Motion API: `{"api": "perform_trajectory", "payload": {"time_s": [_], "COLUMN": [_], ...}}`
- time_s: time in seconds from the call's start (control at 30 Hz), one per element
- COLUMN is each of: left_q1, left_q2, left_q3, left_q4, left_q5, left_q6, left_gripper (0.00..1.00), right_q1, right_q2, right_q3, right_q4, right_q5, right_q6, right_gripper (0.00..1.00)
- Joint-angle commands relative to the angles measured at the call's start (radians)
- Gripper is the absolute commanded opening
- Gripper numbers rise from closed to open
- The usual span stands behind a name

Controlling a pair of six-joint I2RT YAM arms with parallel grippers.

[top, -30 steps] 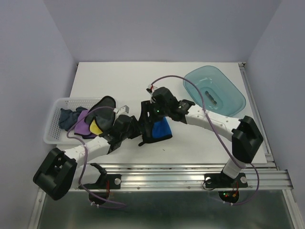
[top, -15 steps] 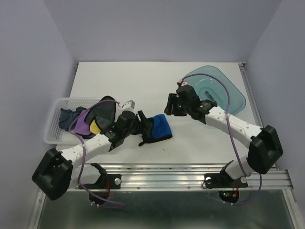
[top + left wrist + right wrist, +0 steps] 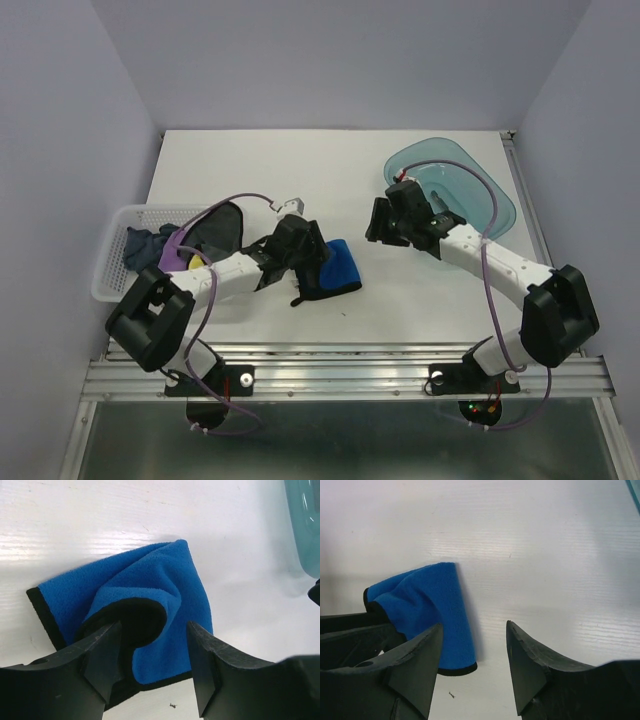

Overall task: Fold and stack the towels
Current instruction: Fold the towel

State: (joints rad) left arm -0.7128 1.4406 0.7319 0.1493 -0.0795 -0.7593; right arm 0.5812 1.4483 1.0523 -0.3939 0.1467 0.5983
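A bright blue towel [image 3: 338, 268] with black edging lies loosely folded on the white table. In the left wrist view it [image 3: 150, 585] bulges up in a curl. My left gripper [image 3: 312, 262] is open just over its near-left part, with the jaws [image 3: 154, 630] straddling the curl and not gripping it. My right gripper [image 3: 372, 225] is open and empty, up and to the right of the towel and apart from it; its view shows the towel [image 3: 427, 602] at the left. A purple towel [image 3: 176, 250] and a dark navy towel [image 3: 145, 243] lie in the basket.
The white mesh basket [image 3: 118, 222] stands at the left; a dark cloth [image 3: 220, 228] and something yellow [image 3: 198, 263] lie at its right end. The translucent teal tray [image 3: 470, 205] sits at the back right, close behind the right gripper. The table's metal rail runs along the front.
The right gripper has let go of the blue towel and drawn back to the right towards the tray. The left gripper has stayed at the towel, and its arm has swung in.
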Motion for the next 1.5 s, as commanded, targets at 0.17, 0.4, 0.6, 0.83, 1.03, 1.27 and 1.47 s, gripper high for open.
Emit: {"api": "perform_trajectory", "payload": {"time_s": [0.17, 0.4, 0.6, 0.83, 1.03, 1.27, 1.47], "left_q1": [-0.007, -0.005, -0.002, 0.042, 0.076, 0.111, 0.141], "left_q2": [0.073, 0.066, 0.040, -0.032, -0.036, 0.012, 0.064], "left_q3": [0.106, 0.112, 0.104, 0.048, 0.011, -0.003, -0.005], "left_q4": [-0.011, -0.034, -0.071, -0.068, -0.063, -0.057, -0.047], "left_q5": [-0.040, -0.069, -0.103, -0.062, -0.049, -0.059, -0.048], "left_q6": [0.025, 0.018, 0.005, 0.009, 0.014, 0.014, 0.031], "left_gripper": [0.51, 0.13, 0.00, 0.00, 0.00, 0.00, 0.00], "right_q1": [-0.027, -0.032, -0.032, -0.030, -0.008, 0.029, 0.057], "right_q2": [0.004, -0.002, 0.006, 0.059, 0.116, 0.204, 0.282], "right_q3": [-0.023, -0.031, -0.037, -0.040, -0.031, -0.008, 0.015], "right_q4": [0.036, 0.040, 0.059, 0.139, 0.199, 0.230, 0.231], "right_q5": [-0.022, -0.032, -0.084, -0.283, -0.371, -0.401, -0.403], "right_q6": [-0.017, -0.018, -0.052, -0.121, -0.137, -0.138, -0.141], "right_gripper": [0.58, 0.57, 0.56, 0.49, 0.45, 0.36, 0.34]}}
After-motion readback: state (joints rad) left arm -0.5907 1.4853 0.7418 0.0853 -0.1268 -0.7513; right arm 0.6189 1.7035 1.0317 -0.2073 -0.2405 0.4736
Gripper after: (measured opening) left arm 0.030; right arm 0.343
